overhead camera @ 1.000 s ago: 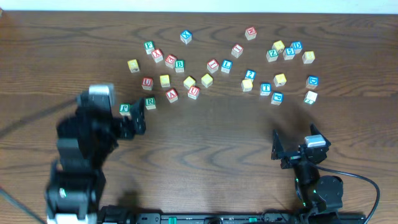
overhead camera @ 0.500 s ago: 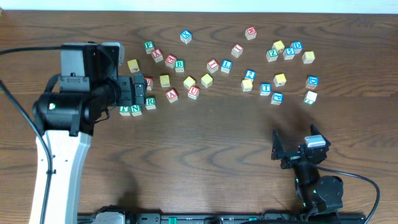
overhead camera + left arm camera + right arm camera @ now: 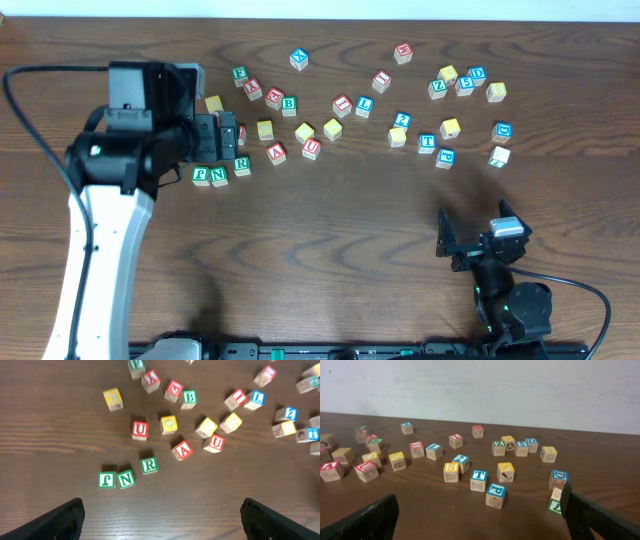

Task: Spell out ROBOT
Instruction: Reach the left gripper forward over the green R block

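Hovering above the counter [image 3: 215, 495], the left gripper [image 3: 160, 510] has its fingers [image 3: 62, 520] spread wide, holding nothing. The green-bordered R cube [image 3: 148, 465] lies just ahead, almost centred between them at mid-frame in the wrist view. Farther up the frame sits the green-bordered B cube [image 3: 188, 396]. Well off toward the overhead frame's right, the blue-bordered T cube [image 3: 427, 142] is nearer the right gripper [image 3: 476, 232], likewise parted wide and empty.

The tabletop [image 3: 330, 230] is dark brown wood, grain running left to right. A plain white wall [image 3: 520, 390] stands along its far edge. Lighting is even.
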`<state>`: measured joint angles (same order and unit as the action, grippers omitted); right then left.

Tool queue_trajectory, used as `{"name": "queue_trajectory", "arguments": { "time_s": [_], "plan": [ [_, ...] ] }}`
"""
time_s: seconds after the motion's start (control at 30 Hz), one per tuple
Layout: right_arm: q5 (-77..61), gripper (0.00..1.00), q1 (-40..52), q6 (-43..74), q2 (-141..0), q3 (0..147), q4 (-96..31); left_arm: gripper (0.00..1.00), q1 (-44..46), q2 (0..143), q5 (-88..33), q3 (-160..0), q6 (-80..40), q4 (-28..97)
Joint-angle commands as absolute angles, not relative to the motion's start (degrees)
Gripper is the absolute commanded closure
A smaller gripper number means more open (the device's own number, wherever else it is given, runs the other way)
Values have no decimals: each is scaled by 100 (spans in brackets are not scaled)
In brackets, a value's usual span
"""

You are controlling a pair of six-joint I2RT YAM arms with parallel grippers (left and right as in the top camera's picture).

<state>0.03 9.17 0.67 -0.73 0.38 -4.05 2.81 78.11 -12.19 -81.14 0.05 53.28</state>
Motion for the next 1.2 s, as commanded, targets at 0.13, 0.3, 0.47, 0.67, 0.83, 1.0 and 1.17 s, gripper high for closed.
{"name": "queue_trajectory", "arguments": {
  "time_s": [0.13, 0.3, 0.47, 0.67, 0.83, 1.0, 1.17],
  "plan": [
    [49, 1, 867, 123, -54, 32, -432, 2, 294, 9026, -1288, -8232, -145, 5240],
    [51, 1, 867, 123, -54, 32, -432, 2, 294, 9583, -1286, -8232, -178, 5127],
    [49, 1, 867, 123, -54, 32, -432, 2, 298, 10269, -1286, -8232, -624, 5092],
    [51, 1, 867, 123, -54, 30, -432, 1, 331, 10344, -1286, -8230, -893, 5177],
    [49, 1, 867, 123, -54, 30, -432, 1, 596, 10344, -1201, -8197, -1022, 5179],
    [49, 1, 867, 123, -54, 30, -432, 1, 972, 10353, -650, -8197, -1162, 5151],
    [51, 1, 867, 123, -54, 30, -432, 1, 1059, 10353, -314, -8195, -1470, 4993]
  ]
}}
